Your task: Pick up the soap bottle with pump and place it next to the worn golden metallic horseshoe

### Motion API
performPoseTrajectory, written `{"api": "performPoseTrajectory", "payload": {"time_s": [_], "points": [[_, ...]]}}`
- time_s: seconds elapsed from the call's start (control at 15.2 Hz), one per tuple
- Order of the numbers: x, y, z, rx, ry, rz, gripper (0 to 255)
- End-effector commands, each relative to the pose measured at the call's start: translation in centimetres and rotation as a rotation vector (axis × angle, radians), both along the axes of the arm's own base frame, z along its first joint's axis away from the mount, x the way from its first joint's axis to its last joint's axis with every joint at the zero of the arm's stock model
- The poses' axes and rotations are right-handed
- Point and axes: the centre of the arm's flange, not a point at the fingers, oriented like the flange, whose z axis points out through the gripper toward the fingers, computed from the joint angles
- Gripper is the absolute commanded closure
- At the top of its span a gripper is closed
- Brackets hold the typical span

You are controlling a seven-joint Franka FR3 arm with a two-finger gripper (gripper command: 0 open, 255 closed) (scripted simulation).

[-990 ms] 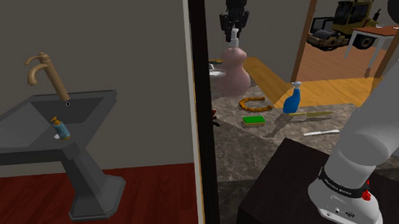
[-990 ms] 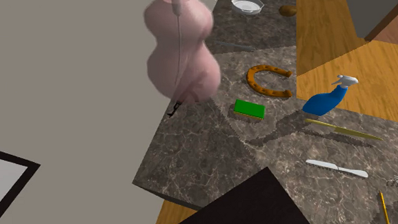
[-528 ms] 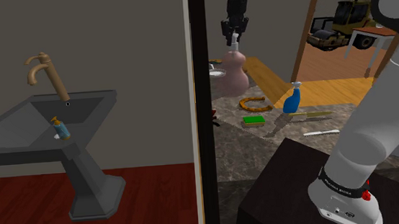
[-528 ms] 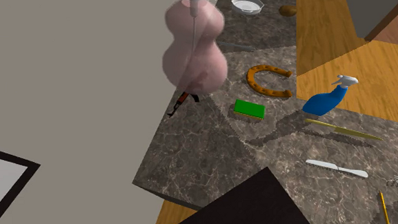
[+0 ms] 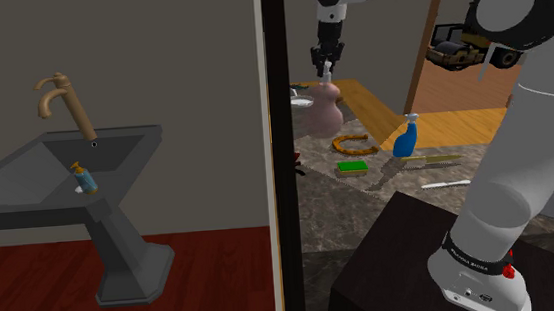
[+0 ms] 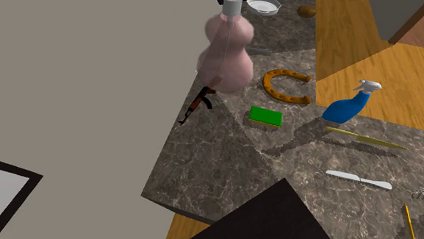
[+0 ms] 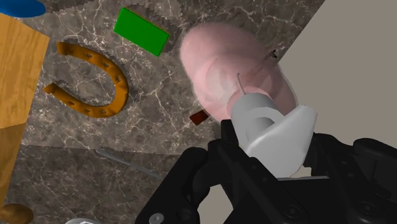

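Note:
A pink, gourd-shaped soap bottle (image 5: 323,104) (image 6: 226,52) (image 7: 233,76) with a white pump hangs in the air above the marble counter (image 6: 223,160). My black gripper (image 5: 325,64) (image 7: 270,153) is shut on the white pump head (image 7: 275,133) at its top. The golden horseshoe (image 5: 353,144) (image 6: 285,85) (image 7: 90,80) lies flat on the counter, just to the second exterior view's right of the bottle. In the wrist view the horseshoe lies below and to one side of the hanging bottle.
A green block (image 6: 266,116) lies in front of the horseshoe. A blue spray bottle (image 6: 348,106), a yellow-handled knife (image 6: 366,138), another knife (image 6: 359,179) and a white bowl (image 6: 263,5) are on the counter. A small red-and-black tool (image 6: 197,105) lies under the bottle. A grey wall (image 6: 72,79) edges the counter.
The gripper has carried the soap bottle away from the second exterior camera and rightward, closer to the horseshoe; the arm has stretched further over the counter. The grip stays shut.

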Motion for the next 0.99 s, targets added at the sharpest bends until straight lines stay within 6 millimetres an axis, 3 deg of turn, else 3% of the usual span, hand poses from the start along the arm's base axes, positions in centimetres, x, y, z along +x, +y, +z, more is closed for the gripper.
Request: {"api": "performPoseTrajectory", "payload": {"time_s": [0.0, 0.92], "points": [[1.0, -1.7, -1.7, -0.001, -0.002, 0.001, 255], [7.7, -14.6, -13.0, -0.001, -0.002, 0.001, 255]]}}
